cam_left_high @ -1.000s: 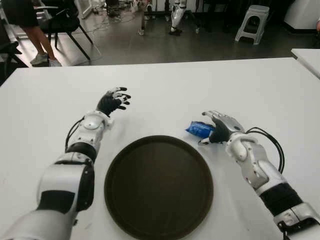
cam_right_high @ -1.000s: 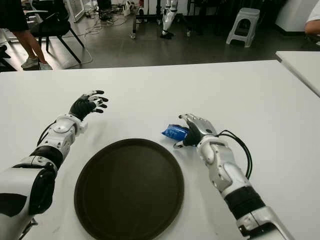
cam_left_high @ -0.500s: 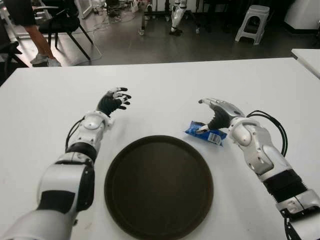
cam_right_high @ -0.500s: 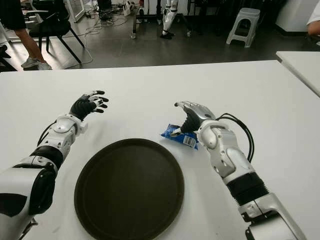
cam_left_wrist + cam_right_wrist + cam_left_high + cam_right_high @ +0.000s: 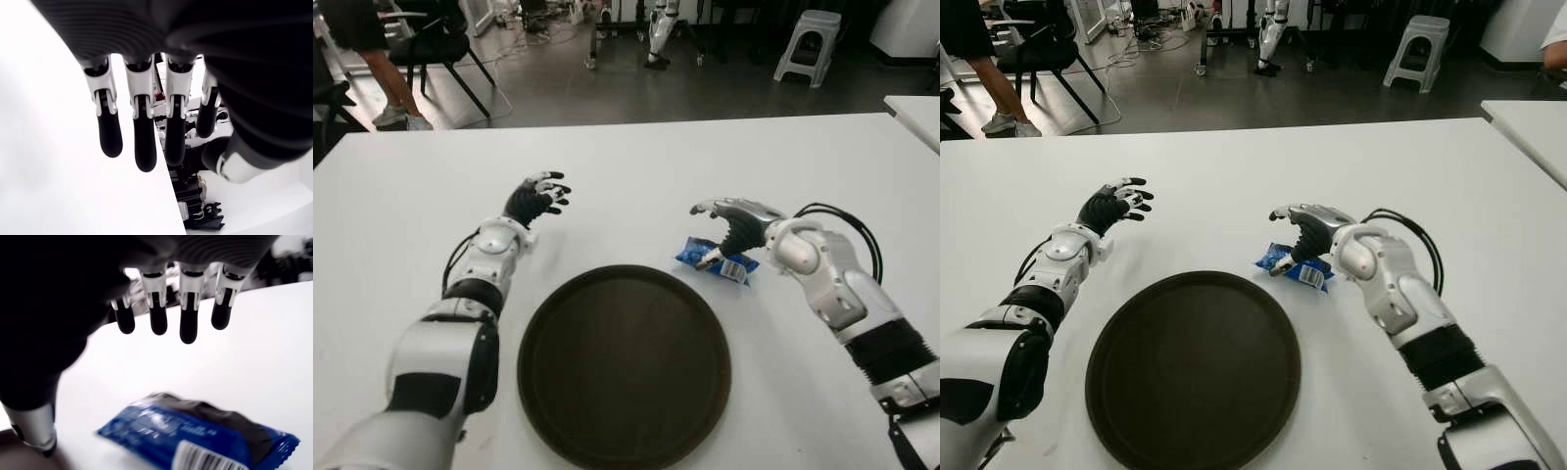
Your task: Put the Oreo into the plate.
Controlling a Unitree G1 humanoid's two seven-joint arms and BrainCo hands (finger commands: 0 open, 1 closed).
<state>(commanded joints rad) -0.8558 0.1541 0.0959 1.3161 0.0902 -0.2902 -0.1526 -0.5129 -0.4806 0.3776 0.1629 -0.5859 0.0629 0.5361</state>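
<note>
Left eye view: the right hand (image 5: pixel 729 227) has swung up and over the Oreo (image 5: pixel 717 258) within the last second, uncovering the blue pack, which lies on the desk (image 5: pixel 705 166) just beside the plate (image 5: pixel 624 364); the plate holds nothing. Right eye view: the left hand (image 5: pixel 1114 206) shows beyond the plate's left side, fingers spread, idle. Right wrist view: the right hand's fingers hang open above the pack, seemingly not yet touching it, so the grasp looks unstarted.
</note>
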